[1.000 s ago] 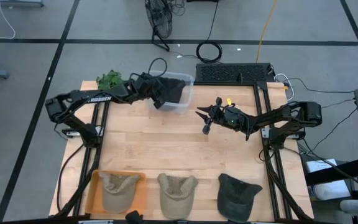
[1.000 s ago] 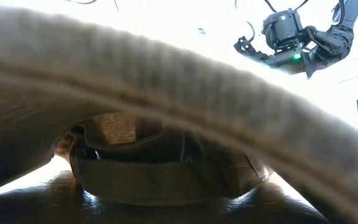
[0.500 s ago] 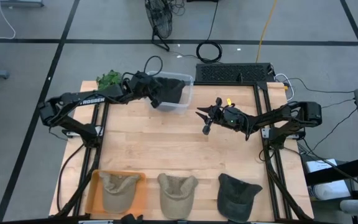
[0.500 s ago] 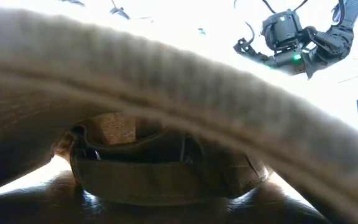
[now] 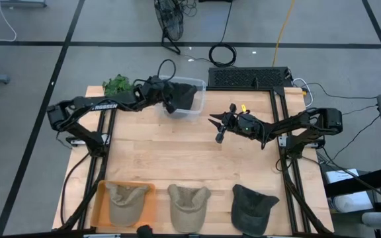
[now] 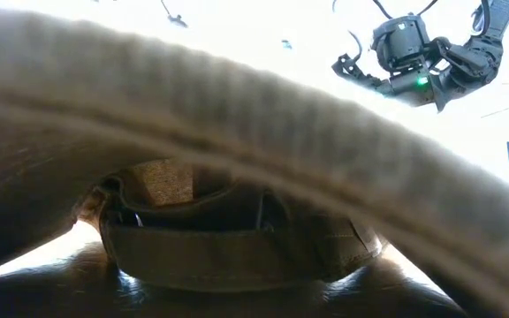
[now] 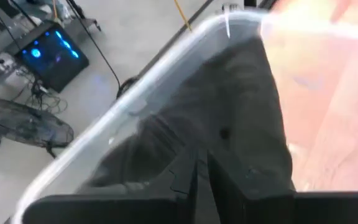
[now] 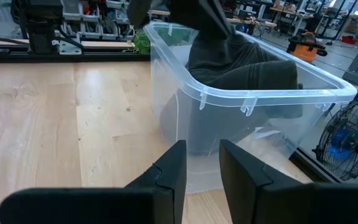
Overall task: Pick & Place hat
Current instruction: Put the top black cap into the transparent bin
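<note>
One dark hat is held pinched by the left gripper over the clear plastic bin at twelve o'clock, shifted back rightward within a second; release seems near. Three caps remain at six o'clock. Right gripper, slightly parted, waits empty.

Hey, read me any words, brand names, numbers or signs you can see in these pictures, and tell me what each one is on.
"ROSSEN": white letters along the left arm in the high view; a leading letter is not legible.
Nothing else is readable: the hats, the clear bin and the right arm show no legible text.
</note>
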{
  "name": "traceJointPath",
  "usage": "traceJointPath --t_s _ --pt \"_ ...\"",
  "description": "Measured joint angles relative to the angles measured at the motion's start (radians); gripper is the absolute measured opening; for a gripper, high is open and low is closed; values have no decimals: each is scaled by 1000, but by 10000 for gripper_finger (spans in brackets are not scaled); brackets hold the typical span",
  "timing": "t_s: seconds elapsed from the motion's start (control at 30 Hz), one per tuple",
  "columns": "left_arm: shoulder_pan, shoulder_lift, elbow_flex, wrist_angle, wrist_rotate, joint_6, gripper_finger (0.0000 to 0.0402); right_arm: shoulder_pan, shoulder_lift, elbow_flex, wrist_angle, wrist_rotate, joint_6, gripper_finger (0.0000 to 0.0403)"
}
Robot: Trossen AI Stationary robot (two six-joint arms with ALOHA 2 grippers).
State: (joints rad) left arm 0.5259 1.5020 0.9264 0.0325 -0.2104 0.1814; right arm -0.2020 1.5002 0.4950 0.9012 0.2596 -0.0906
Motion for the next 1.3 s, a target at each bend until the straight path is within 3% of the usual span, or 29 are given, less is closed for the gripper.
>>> traceJointPath --t_s 0.83,1.3 --pt "13 8 0 -188 0 8 49 0 0 0 -1 0 0 73" --pt "21 -13 0 -128 -27 13 49 0 0 0 -2 0 -2 73"
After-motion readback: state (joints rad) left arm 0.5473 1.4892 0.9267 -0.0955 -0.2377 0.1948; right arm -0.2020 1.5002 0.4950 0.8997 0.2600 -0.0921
